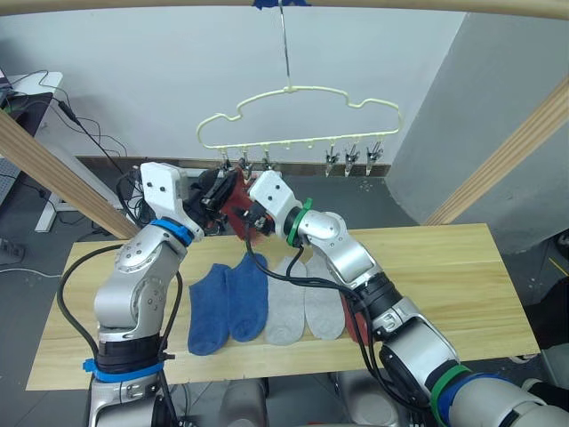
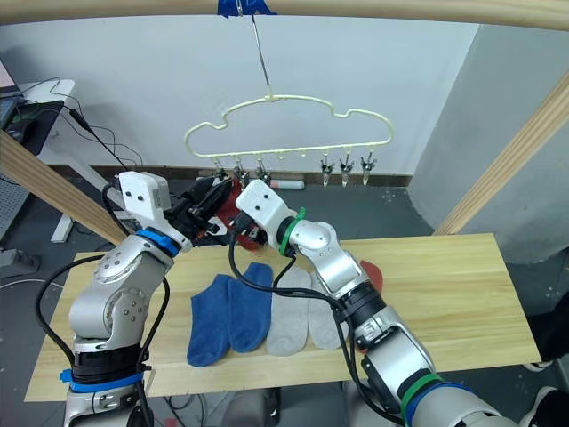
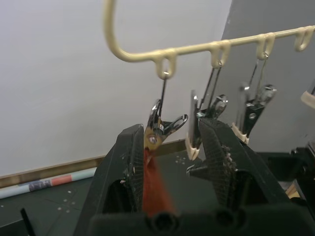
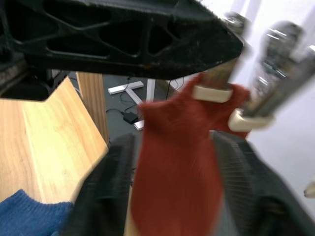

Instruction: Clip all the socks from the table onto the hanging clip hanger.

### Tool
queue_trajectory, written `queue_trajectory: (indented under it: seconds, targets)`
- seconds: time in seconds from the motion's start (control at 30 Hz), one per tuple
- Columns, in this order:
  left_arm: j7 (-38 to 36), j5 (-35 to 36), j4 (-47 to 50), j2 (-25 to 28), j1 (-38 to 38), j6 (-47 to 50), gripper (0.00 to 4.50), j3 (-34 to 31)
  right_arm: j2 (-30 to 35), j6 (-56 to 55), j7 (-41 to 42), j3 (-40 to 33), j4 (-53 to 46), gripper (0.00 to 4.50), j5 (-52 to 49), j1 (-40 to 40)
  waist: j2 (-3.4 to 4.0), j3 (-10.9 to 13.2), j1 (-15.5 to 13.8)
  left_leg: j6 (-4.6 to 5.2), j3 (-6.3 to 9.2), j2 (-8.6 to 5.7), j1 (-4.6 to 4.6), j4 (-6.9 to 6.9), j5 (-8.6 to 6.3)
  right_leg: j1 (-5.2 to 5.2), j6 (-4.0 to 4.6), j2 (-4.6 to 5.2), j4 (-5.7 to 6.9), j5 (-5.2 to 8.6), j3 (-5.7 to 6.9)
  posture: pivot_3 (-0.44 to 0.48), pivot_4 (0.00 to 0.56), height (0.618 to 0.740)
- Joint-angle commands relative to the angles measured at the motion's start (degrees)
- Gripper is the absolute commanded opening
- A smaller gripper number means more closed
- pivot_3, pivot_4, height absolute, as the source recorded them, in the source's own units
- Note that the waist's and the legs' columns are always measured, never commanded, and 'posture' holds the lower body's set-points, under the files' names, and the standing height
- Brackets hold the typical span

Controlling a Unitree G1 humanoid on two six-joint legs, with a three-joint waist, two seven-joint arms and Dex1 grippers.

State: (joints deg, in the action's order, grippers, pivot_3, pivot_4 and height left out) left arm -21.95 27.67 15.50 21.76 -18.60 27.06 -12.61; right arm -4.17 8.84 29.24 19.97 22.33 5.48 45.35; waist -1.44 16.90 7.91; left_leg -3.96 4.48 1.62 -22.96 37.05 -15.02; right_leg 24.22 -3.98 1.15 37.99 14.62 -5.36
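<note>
Clip hanger [image 1: 298,116]: hangs from the pole [image 1: 284,7] above the table's [image 1: 444,276] far edge.
Both grippers: raised under the hanger's left end, left gripper [image 1: 224,187] left of right gripper [image 1: 258,218].
Held sock [image 1: 238,209]: between the two grippers, at the leftmost clips [image 1: 244,165].
Socks on table [image 1: 267,302]: four in a row side by side, near the middle.
Another sock [image 2: 372,276]: right of that row, partly behind the right arm.

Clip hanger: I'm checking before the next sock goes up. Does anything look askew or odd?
Nothing looks damaged. The clip hanger appears slightly tilted, lower at the robot's left, where a rust red sock sits at the end clips.
</note>
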Motion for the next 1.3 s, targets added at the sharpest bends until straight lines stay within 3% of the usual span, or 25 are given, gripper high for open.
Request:
queue_trajectory:
  seconds: [0.03, 0.27, 0.5, 0.83, 1.3]
  targets:
    - [-1.0, -1.8, 4.0, 0.5, 1.8, -3.4, 1.97, 1.3, 2.5, 0.3, 2.3, 0.5, -8.3, 2.56, -0.2, -2.4, -0.01, 0.0, -0.2, 0.0, 0.0, -0.01, -0.01, 0.0, 0.0, 0.0, 0.0, 0.01, -0.01, 0.0, 0.01, -0.134, 0.267, 0.74]
    - [0.0, -12.8, 3.6, -1.8, 5.7, -18.9, 1.97, 7.3, 14.8, 11.1, 9.8, -1.6, -35.0, 2.56, -4.8, -13.8, -0.01, 0.0, -0.3, 0.0, -0.02, -0.01, -0.03, 0.0, 0.0, -0.01, 0.0, 0.02, -0.06, 0.0, -0.03, -0.158, 0.275, 0.74]
    - [5.4, -17.9, -2.2, -7.9, 5.3, -24.6, 1.97, 9.1, 19.8, 24.3, 8.8, -5.4, -53.6, 2.56, -10.2, -21.5, -0.02, 0.0, 0.2, 0.02, -0.04, -0.01, 0.06, 0.03, 0.0, -0.04, 0.02, -0.07, 0.05, -0.01, -0.1, -0.195, 0.284, 0.74]
    - [8.8, -19.7, -9.8, -11.4, 0.9, -27.8, 1.97, 8.8, 24.4, 31.1, 7.9, -12.1, -60.5, 2.56, -16.3, -21.1, -0.03, 0.0, 0.2, 0.03, -0.03, -0.05, 0.03, 0.17, 0.01, -0.11, 0.02, -0.08, 0.02, -0.02, -0.11, -0.227, 0.297, 0.74]
    - [10.4, -21.0, -17.2, -12.3, -5.6, -31.7, 1.97, 8.5, 30.3, 29.9, 8.4, -16.4, -59.9, 2.56, -22.3, -20.7, -0.04, 0.0, 0.5, 0.04, -0.04, -0.06, 0.03, 0.13, 0.0, -0.11, 0.02, -0.08, -0.01, -0.02, -0.1, -0.252, 0.294, 0.74]
